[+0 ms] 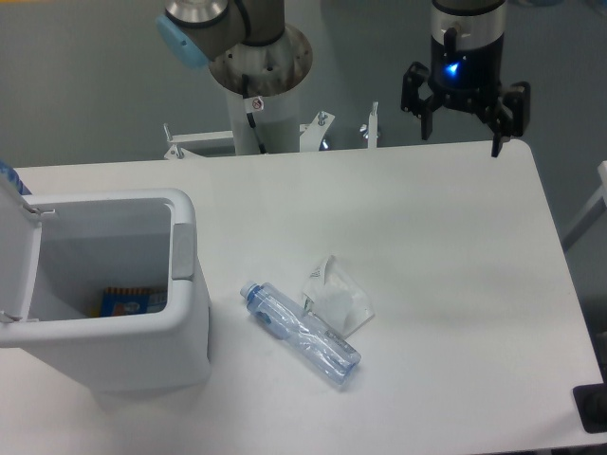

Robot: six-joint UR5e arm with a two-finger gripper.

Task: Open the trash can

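The bin [114, 303] sits at the lower left of the frame: a boxy white plastic body with rounded corners and a smooth matte wall. Its lid [14, 251] is swung up at the far left edge, leaving the mouth open, with a grey strip [181, 251] on the rim's right side. Inside, at the bottom, lies a blue-and-orange packet [133, 301]. Just right of the bin, on the smooth white table [455, 284], a clear crinkled plastic bottle [301, 334] with a blue cap lies on its side, slanting down to the right. A crumpled clear wrapper [337, 296] touches its upper side.

The gripper [461, 144] hangs at the upper right, over the table's far edge, well apart from the bin. Its black fingers point down and are spread wide, holding nothing; a blue light glows on its body. The arm's base column [258, 95] stands at upper centre.
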